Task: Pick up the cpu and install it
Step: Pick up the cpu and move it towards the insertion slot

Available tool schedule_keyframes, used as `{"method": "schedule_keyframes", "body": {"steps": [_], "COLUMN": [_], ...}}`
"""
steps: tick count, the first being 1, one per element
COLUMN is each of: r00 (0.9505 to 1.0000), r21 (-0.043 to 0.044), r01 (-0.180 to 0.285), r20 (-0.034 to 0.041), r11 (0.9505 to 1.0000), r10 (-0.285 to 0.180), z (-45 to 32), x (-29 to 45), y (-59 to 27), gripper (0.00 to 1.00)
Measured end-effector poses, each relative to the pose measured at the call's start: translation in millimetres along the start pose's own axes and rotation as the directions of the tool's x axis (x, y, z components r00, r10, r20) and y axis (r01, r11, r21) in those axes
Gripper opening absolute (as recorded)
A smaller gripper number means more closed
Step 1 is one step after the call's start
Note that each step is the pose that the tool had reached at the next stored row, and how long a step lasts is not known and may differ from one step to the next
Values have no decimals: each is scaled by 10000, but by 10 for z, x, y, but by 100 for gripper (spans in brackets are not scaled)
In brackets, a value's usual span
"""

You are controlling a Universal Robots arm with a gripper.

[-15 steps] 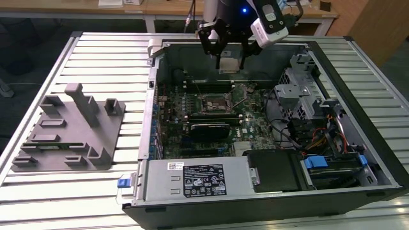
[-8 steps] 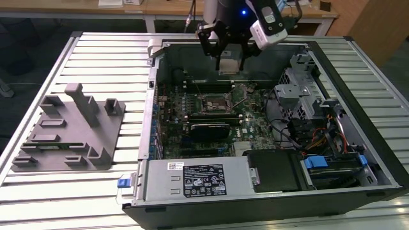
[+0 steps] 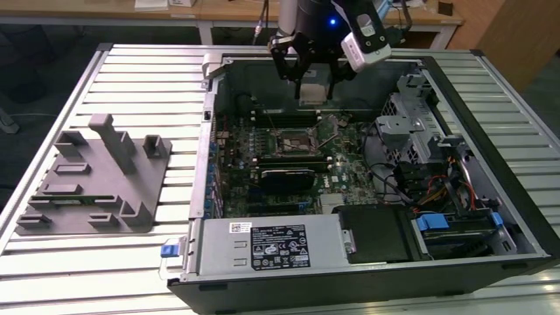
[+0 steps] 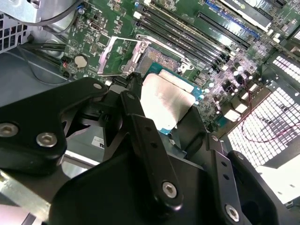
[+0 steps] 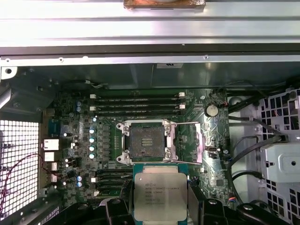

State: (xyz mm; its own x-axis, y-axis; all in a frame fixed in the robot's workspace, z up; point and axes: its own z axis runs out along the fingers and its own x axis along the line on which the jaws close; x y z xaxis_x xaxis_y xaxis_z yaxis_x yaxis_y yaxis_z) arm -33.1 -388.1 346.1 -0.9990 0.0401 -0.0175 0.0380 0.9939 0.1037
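we count 1 slatted table [image 3: 140,79], and on it 1 open computer case [image 3: 368,279] toward the exterior view's right edge and 1 grey fixture [image 3: 96,177] toward its left edge, well apart from the case. inside the case lies 1 green motherboard [image 3: 262,141]. 1 gripper [image 3: 311,84] hangs over the board's far edge, close to the case's far wall.

the motherboard carries 1 socket [image 5: 144,143], near its middle, with its metal frame swung open and its dark bed bare. there is 1 cpu [image 5: 161,194], and it is off the table and off the board: the jaws are closed in on it. 2 black fingers [image 4: 145,136] press its opposite edges, and its silvery lid faces the wrist cameras.

the relation that matters is cpu to socket. in the first wrist view the socket sits just beyond the chip's free edge, so we judge the cpu to be beside the socket's footprint, not over it, and raised above the board. the chip is nearly square, and its edges run roughly parallel to the socket's. we cannot tell its exact tilt.
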Motion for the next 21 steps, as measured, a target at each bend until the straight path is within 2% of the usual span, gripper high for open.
{"method": "schedule_keyframes", "body": {"steps": [21], "r00": [10000], "r21": [25], "r01": [1], "r20": [1], "r11": [10000], "r10": [-1], "z": [54], "x": [2], "y": [-5], "gripper": [55]}}
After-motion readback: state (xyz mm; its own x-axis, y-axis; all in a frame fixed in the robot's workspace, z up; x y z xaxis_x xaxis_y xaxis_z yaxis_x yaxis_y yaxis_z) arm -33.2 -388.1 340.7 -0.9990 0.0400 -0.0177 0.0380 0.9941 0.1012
